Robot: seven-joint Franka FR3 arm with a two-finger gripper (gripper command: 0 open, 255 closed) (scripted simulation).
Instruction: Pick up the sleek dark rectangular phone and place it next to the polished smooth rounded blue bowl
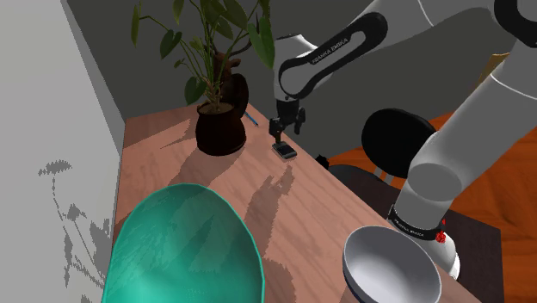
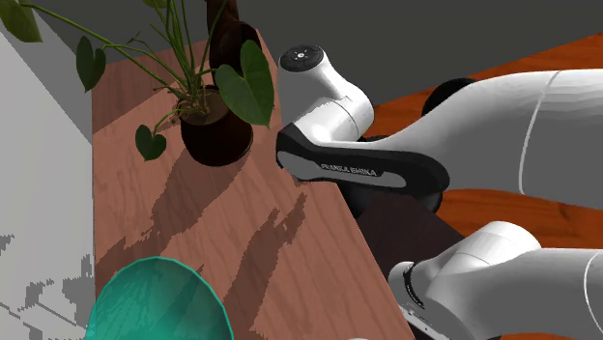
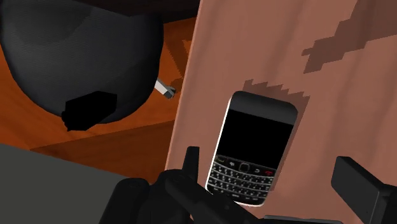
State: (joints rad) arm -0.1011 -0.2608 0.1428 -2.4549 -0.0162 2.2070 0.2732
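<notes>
Currently jaws are hanging spread apart, gripping nothing, straddling the black keypad phone [image 3: 254, 149] without touching it. Phone is lying flat on the wooden surface [image 1: 172, 155], close to the edge at the shoulder view's right, near the dark potted plant [image 1: 219, 129]. Teal bowl [image 1: 185, 250] is sitting well apart from the phone at the shoulder view's lower left. 1 pale grey bowl [image 1: 391, 262] is sitting at the lower right, beside the white arm [image 1: 344, 47].
</notes>
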